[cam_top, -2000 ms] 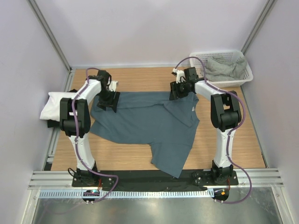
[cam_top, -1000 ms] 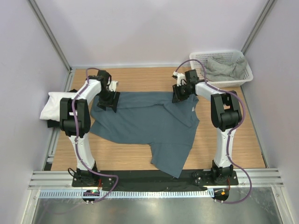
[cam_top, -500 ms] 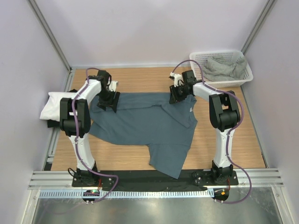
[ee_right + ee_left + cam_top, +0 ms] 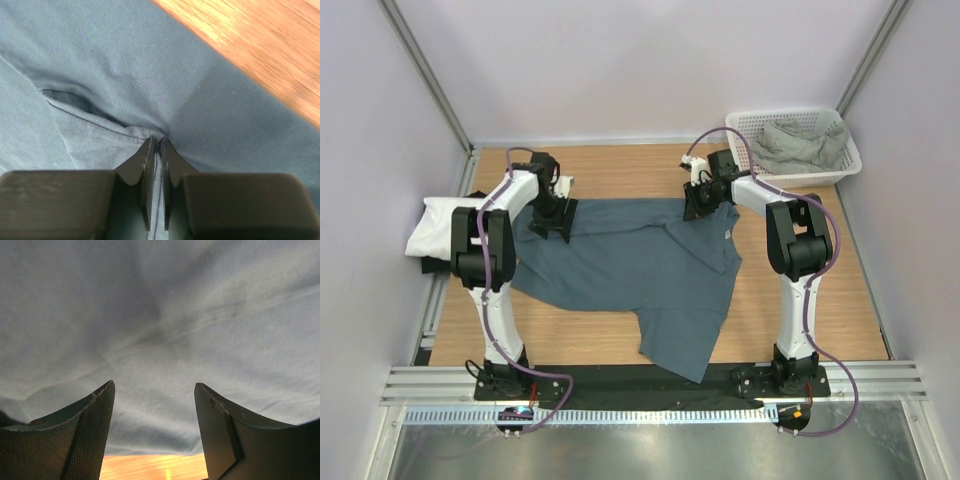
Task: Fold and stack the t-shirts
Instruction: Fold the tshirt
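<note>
A slate-blue t-shirt [image 4: 630, 260] lies spread across the middle of the table, one part hanging toward the near edge. My left gripper [image 4: 552, 218] rests on its far left corner. In the left wrist view the left gripper [image 4: 152, 386] stands open, with blue cloth [image 4: 160, 315] filling the view past both fingers. My right gripper [image 4: 698, 205] sits at the shirt's far right edge. There the right gripper [image 4: 156, 142] is shut on a pinched fold of the blue cloth [image 4: 125, 65]. A folded white t-shirt [image 4: 435, 225] lies at the left over a black one [image 4: 423, 265].
A white mesh basket [image 4: 847, 160] stands at the far right corner and holds a crumpled grey-green t-shirt [image 4: 798, 142]. Bare wood table [image 4: 820, 290] shows right of the shirt and along the far edge [image 4: 260, 45]. Walls close in on three sides.
My right gripper has slid a little to the left along the shirt's far edge and closed on a fold of it. The left arm has stayed still.
</note>
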